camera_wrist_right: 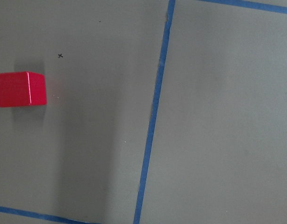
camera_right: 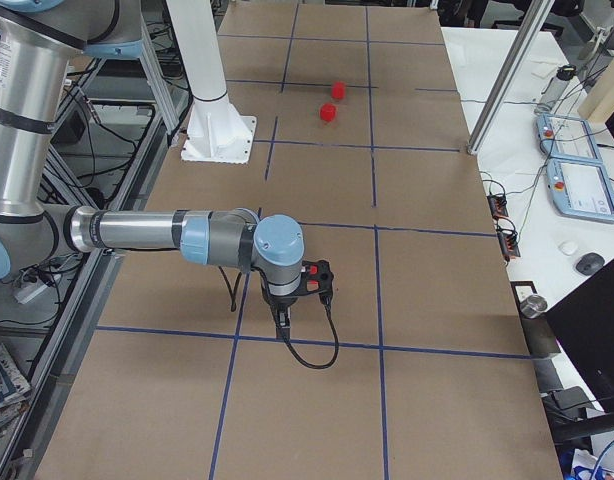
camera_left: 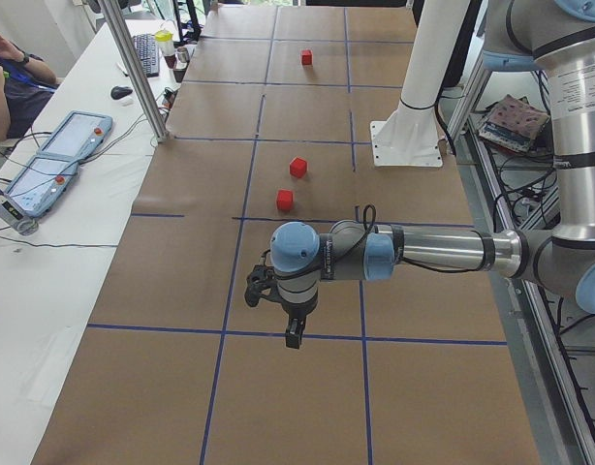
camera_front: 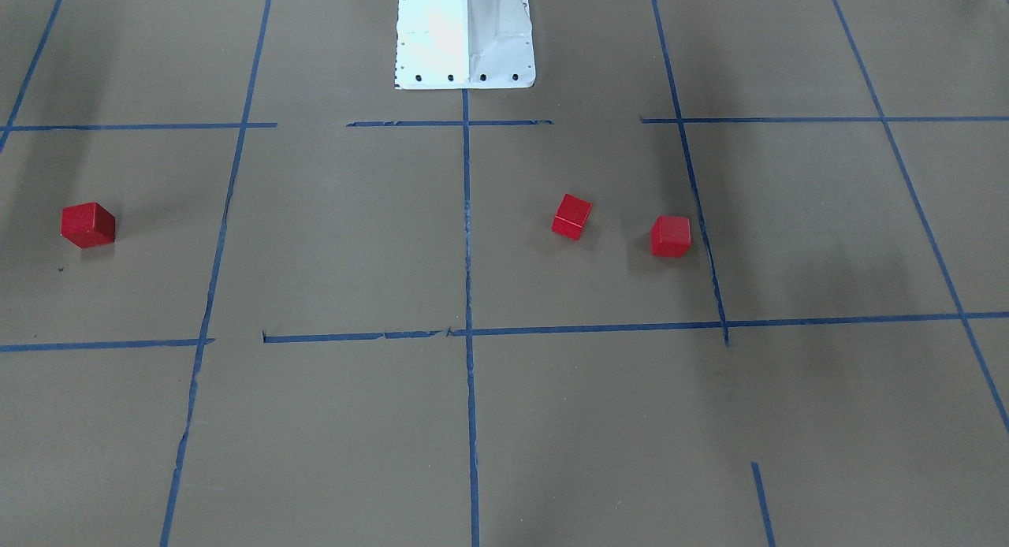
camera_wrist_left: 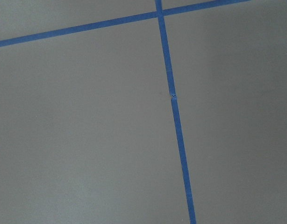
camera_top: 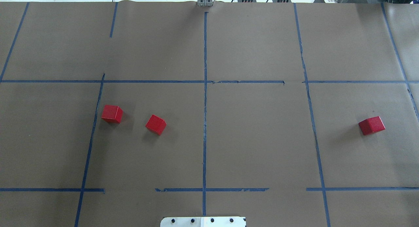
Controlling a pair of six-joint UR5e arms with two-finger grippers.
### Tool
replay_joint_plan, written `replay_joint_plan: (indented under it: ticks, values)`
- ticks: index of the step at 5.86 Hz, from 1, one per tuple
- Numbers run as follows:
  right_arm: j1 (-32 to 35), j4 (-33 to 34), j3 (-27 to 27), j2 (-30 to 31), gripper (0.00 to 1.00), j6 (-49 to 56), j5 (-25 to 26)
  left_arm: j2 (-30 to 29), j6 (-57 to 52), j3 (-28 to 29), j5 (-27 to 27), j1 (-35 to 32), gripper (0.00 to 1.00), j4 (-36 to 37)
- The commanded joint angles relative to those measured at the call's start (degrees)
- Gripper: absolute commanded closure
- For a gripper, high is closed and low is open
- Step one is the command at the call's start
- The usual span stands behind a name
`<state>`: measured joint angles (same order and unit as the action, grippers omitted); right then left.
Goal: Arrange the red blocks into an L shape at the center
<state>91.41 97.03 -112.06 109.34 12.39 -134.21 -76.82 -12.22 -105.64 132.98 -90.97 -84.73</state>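
Three red blocks lie on the brown paper. Two sit in the left half of the center cell (camera_top: 255, 135): one (camera_top: 112, 114) by its left tape line, one (camera_top: 155, 124) turned at an angle beside it. The third (camera_top: 372, 125) lies in the cell to the right and shows in the right wrist view (camera_wrist_right: 19, 88). The left gripper (camera_left: 293, 336) hangs over the table's left end, away from the blocks. The right gripper (camera_right: 283, 318) hangs over the right end. Both show only in the side views, so I cannot tell whether they are open or shut.
The white robot base (camera_front: 465, 35) stands at the table's robot-side edge. A metal post (camera_left: 133, 68) rises at the far edge. Teach pendants (camera_left: 60, 160) and an operator are on a side table beyond it.
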Motion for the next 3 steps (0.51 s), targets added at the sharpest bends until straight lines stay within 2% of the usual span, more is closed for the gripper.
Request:
replay_joint_plan:
  ticks: [1, 3]
  values:
    - [0.0, 0.0, 0.0, 0.0, 0.0, -0.1, 0.0, 0.0, 0.0, 0.0, 0.1, 0.0, 0.0, -0.1]
    - [-4.2, -0.3, -0.3, -1.0, 0.0, -4.6, -0.3, 0.0, 0.0, -0.1, 0.1, 0.0, 0.0, -0.1]
